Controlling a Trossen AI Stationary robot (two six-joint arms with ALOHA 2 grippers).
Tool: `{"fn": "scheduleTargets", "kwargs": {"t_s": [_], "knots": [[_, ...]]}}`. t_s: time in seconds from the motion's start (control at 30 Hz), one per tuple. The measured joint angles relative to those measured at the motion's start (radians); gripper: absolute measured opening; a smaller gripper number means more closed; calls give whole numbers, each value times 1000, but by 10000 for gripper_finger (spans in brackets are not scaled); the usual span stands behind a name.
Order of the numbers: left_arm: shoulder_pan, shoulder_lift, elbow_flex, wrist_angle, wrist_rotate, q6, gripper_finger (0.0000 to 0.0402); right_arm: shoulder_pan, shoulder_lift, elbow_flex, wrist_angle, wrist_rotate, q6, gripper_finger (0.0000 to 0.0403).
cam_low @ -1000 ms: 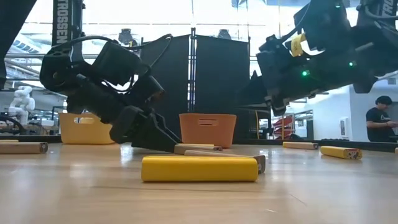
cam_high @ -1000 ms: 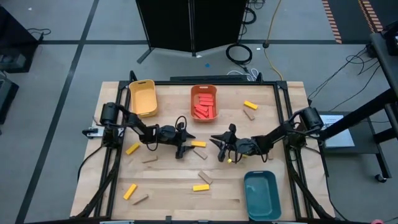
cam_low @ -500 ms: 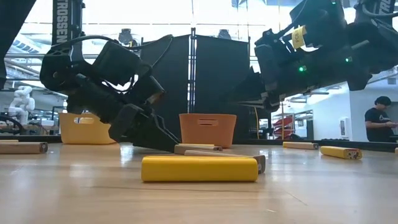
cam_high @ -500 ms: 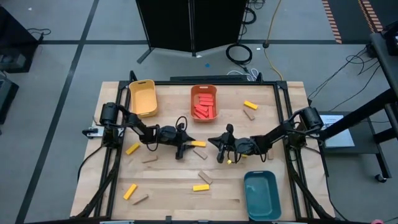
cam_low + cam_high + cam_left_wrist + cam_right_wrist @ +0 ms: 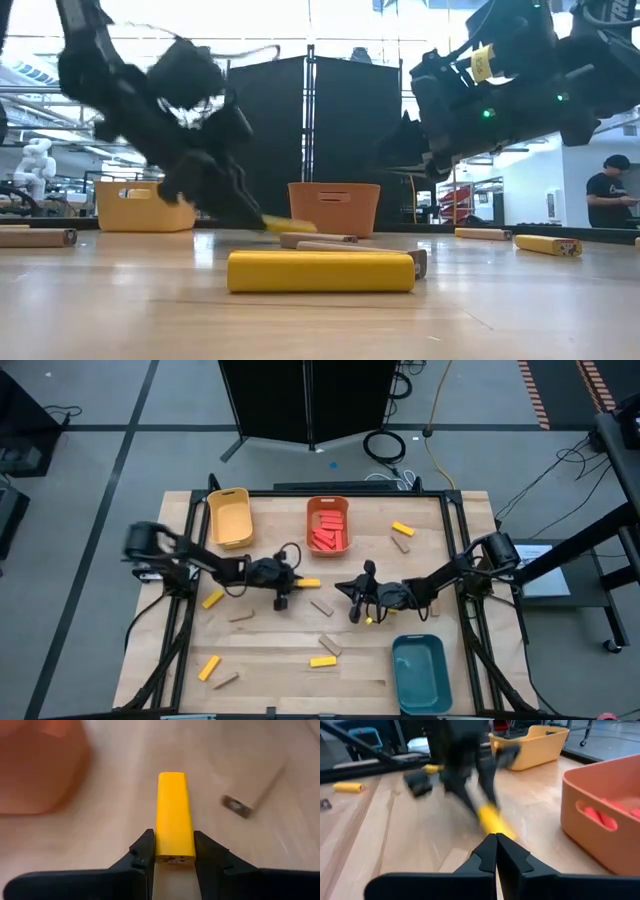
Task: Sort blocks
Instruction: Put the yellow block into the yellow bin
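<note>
Yellow bin (image 5: 229, 517) showed nothing inside; orange bin (image 5: 328, 524) held red blocks (image 5: 326, 532). Left tool (image 5: 173, 851) pinched a yellow block (image 5: 173, 816) mid-table, motion-blurred. Right tool (image 5: 495, 843) pressed together. Teal bin (image 5: 418, 672) looked bare.

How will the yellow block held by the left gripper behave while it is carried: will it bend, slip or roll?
The yellow block looks like a stiff bar, so it probably will not bend. The left gripper clamps only one end, so it might pivot or slip. Its flat faces suggest it would not roll once set down.
</note>
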Motion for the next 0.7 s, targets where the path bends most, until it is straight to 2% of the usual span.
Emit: {"fn": "scheduleTargets", "kwargs": {"t_s": [0.17,0.3,0.4,0.47,0.6,0.7], "knots": [[2,-327,1,-337,-162,5,86,15,0,0,-32,-2,1,0],[2,-569,1,-654,-385,-42,86,17,0,0,-53,-2,1,0],[3,-708,1,-878,-611,-218,86,17,0,0,-63,-2,1,0],[12,-774,1,-993,-715,-392,86,17,0,0,-62,-1,1,0],[73,-834,1,-1196,-754,-752,86,9,0,0,-59,-1,-2,0],[138,-830,1,-1263,-747,-878,86,-1,0,0,-56,-1,-2,0]]}}
